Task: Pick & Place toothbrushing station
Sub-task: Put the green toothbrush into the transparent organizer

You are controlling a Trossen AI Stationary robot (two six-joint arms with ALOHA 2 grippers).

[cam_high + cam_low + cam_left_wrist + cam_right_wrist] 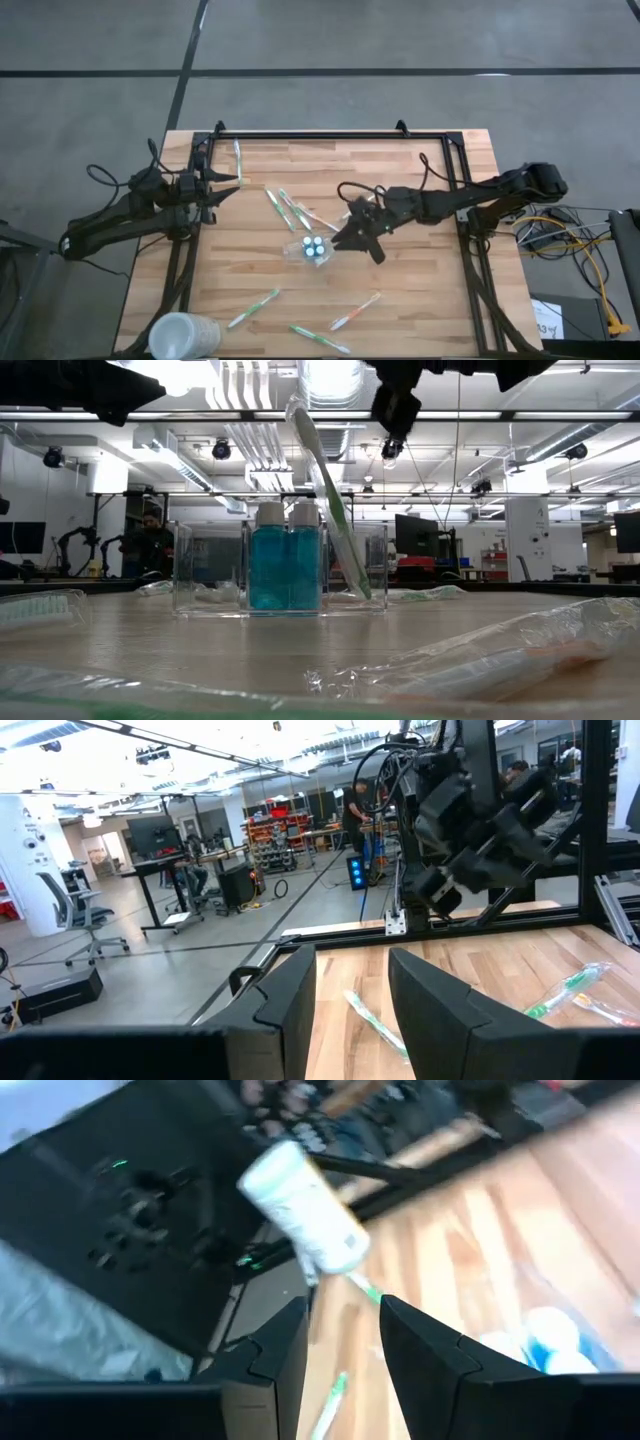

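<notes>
— Where is the holder sitting right now?

— The small see-through plastic toothbrushing station (pixel 314 249) is standing upright near the middle of the light wooden table (pixel 420 300). From table height I am seeing two blue tubes with white caps (pixel 285 557) standing in it, and one slim green-and-white toothbrush (pixel 330 495) leaning inside, its top tilting away above the rim.

— And the arms?

— The right gripper (pixel 352 238) is hanging just beside the holder, on the right arm's side of it. Its two dark fingers (pixel 270 1355) are standing apart with nothing between them. The left gripper (pixel 228 186) is waiting near the table's far left corner, its fingers (pixel 425 990) also spread and holding nothing.

— What else is lying about?

— Wrapped toothbrushes are scattered flat on the wood: a few (pixel 288 208) between the holder and the far edge, one (pixel 237 158) by the left gripper, and three (pixel 320 320) toward the near edge. A larger frosted white cup (pixel 183 335) is sitting at the near left corner, well apart from the holder.
</notes>
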